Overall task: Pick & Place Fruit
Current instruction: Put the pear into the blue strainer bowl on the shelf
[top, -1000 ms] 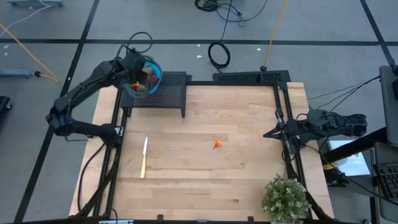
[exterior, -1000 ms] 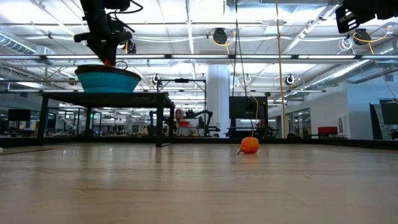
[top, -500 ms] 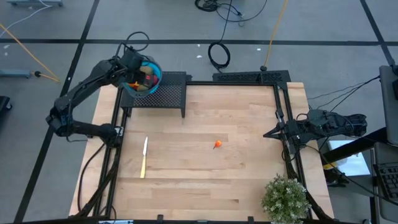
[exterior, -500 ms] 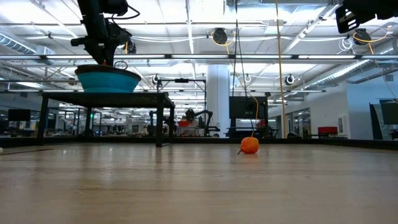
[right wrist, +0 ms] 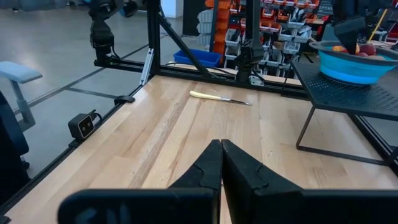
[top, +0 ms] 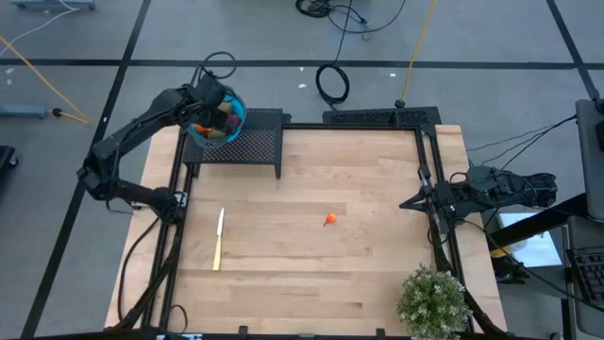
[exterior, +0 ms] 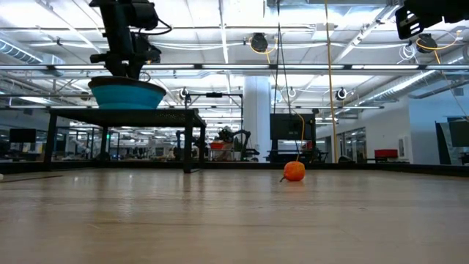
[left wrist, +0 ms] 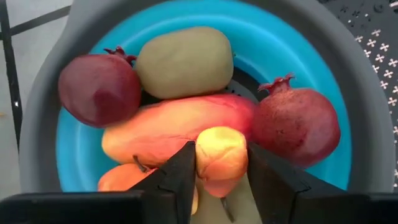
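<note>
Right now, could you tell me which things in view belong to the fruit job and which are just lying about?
Job:
- fruit in the bowl
- yellow-orange piece between the left gripper fingers
- orange fruit on the table

Lying about:
- knife
- plant
- right gripper, shut, parked at the table's edge

This is a large open robotics lab or industrial workshop. Beyond the pale wooden plank surface (exterior: 234, 220) framed in black metal rails (top: 359, 121), a hall stretches with a white exposed-beam ceiling and strip lights (exterior: 220, 44). The grey taped concrete floor (top: 491, 38) carries coiled black cables (top: 332, 83), and red-and-blue parts bins (right wrist: 280, 12) fill racks.
</note>
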Controlling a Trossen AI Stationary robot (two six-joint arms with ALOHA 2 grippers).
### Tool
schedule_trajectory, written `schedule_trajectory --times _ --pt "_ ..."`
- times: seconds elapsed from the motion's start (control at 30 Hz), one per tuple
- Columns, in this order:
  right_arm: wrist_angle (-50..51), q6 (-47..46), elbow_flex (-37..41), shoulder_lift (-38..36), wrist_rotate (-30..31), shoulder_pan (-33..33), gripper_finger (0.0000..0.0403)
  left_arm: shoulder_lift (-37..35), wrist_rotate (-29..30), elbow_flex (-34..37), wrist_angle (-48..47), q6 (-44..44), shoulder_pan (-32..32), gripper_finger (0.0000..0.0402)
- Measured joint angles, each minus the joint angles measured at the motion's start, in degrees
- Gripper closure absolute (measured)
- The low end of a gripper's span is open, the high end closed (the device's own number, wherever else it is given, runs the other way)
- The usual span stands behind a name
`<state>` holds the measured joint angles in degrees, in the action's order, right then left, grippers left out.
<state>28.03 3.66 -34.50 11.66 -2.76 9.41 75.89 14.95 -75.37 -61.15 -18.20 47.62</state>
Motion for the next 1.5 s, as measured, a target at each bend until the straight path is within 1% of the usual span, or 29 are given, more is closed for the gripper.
schedule_trajectory --times 0.17,0.37,0.47,0.57,0.63,0.7,0.87,1.17,1.33,1.5 --pt "0.0 0.0 0.0 0.0 0.0 0.0 0.0403 0.0 0.1 0.0 0.6 0.1 0.0 0.0216" --pt "-1.1 0.0 0.0 0.0 0.0 0.0 0.0403 -1.1 0.1 0.0 1.0 3.3 0.0 0.0163" --pt "-3.1 0.0 0.0 0.0 0.0 0.0 0.0403 -3.0 0.1 -0.8 0.9 3.1 -0.2 0.0152" --pt "-6.6 0.0 0.0 0.2 -0.1 0.0 0.0403 -5.6 0.0 -2.2 1.1 2.6 -1.6 0.0152" --pt "-9.1 0.0 0.0 0.7 -0.3 0.0 0.0403 -7.6 -1.6 -2.7 1.1 2.6 -3.0 0.0155" --pt "-12.0 -0.4 0.0 1.6 -0.3 0.0 0.0403 -9.8 -2.9 -2.8 1.4 3.4 -4.6 0.0159" --pt "-18.1 -4.4 0.0 6.0 -0.3 0.0 0.0403 -15.1 -3.5 -2.9 1.4 5.6 -9.1 0.0178" --pt "-25.7 -4.5 0.0 21.0 -0.4 0.0 0.0403 -22.9 -3.5 -2.8 1.8 1.7 -18.3 0.0245" --pt "-30.4 -4.5 0.0 28.8 -0.5 0.0 0.0403 -26.0 -4.1 0.2 10.0 0.5 -24.6 0.0289" --pt "-34.3 -4.5 0.0 35.4 -0.6 0.0 0.0403 -26.9 -5.0 4.1 17.6 1.2 -31.9 0.0341"
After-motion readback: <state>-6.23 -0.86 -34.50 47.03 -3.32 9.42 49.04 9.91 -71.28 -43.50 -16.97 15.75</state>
